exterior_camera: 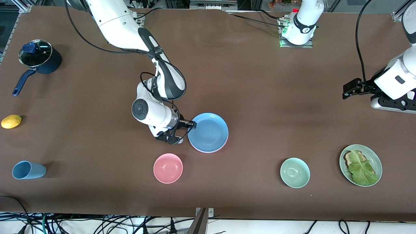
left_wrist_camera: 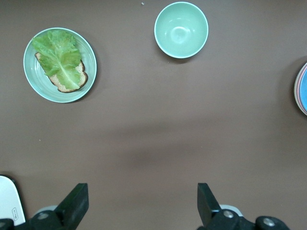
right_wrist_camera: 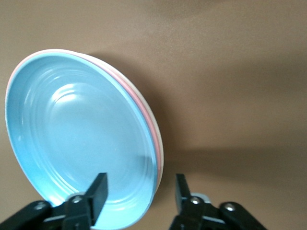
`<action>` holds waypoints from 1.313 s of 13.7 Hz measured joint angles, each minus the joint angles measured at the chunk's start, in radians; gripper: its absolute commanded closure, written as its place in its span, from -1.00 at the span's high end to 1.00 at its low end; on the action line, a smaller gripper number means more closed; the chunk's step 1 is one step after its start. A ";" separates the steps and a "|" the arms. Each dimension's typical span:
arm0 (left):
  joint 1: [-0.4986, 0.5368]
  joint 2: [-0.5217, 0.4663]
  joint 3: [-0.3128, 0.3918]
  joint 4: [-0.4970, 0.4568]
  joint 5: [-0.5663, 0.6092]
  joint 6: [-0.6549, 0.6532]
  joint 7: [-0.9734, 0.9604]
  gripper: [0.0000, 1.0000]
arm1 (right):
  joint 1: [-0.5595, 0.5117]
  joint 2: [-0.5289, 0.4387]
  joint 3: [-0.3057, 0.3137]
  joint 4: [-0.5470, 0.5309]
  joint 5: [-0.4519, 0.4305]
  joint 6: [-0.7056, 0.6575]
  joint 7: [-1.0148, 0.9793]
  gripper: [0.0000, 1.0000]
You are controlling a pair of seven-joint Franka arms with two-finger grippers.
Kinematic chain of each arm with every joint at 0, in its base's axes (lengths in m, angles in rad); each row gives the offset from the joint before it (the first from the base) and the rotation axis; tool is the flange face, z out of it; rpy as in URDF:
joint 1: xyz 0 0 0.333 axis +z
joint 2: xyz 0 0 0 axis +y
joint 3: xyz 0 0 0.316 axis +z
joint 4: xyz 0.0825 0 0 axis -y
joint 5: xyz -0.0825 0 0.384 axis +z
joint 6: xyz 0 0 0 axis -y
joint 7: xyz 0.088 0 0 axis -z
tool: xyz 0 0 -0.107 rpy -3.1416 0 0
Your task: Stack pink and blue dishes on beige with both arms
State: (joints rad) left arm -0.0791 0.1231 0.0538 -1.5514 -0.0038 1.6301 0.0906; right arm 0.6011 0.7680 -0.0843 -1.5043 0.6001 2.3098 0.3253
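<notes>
Right gripper [right_wrist_camera: 139, 194] is standing open astride the blue plate's [right_wrist_camera: 76, 143] rim; left gripper [left_wrist_camera: 143, 203] is waiting open, empty.

No readable txt, labels, brand names or nos. anywhere. Only a tiny unreadable mark on the white part [left_wrist_camera: 9, 201] at lower left of the left wrist view.

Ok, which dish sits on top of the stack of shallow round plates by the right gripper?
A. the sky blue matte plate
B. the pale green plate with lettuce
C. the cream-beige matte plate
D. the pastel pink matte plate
A: the sky blue matte plate lies uppermost, with a pink rim and a paler rim showing beneath it in the right wrist view, where the right gripper straddles the stack's edge.
</notes>
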 measured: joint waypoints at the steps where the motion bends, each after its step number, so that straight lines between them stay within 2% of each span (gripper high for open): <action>1: 0.000 0.000 0.000 0.000 0.000 0.000 0.000 1.00 | 0.000 0.000 0.000 0.002 0.000 0.000 0.000 1.00; 3: 0.000 0.000 0.000 0.000 0.000 0.000 0.000 1.00 | 0.001 -0.003 -0.002 0.013 -0.023 0.000 0.000 1.00; 5: 0.000 0.000 0.000 0.000 0.000 0.000 0.000 1.00 | 0.003 -0.026 -0.023 0.028 -0.086 -0.017 0.003 1.00; 14: -0.006 0.001 -0.011 0.000 -0.001 0.000 -0.004 1.00 | -0.002 -0.268 -0.169 0.038 -0.433 -0.483 0.004 1.00; 18: -0.001 0.002 -0.012 0.000 -0.001 0.000 -0.004 1.00 | -0.002 -0.365 -0.243 0.038 -0.466 -0.594 -0.022 1.00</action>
State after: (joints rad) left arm -0.0804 0.1249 0.0422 -1.5515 -0.0051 1.6301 0.0863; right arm 0.5994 0.4030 -0.3278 -1.4662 0.1345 1.7155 0.3033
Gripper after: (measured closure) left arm 0.000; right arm 0.000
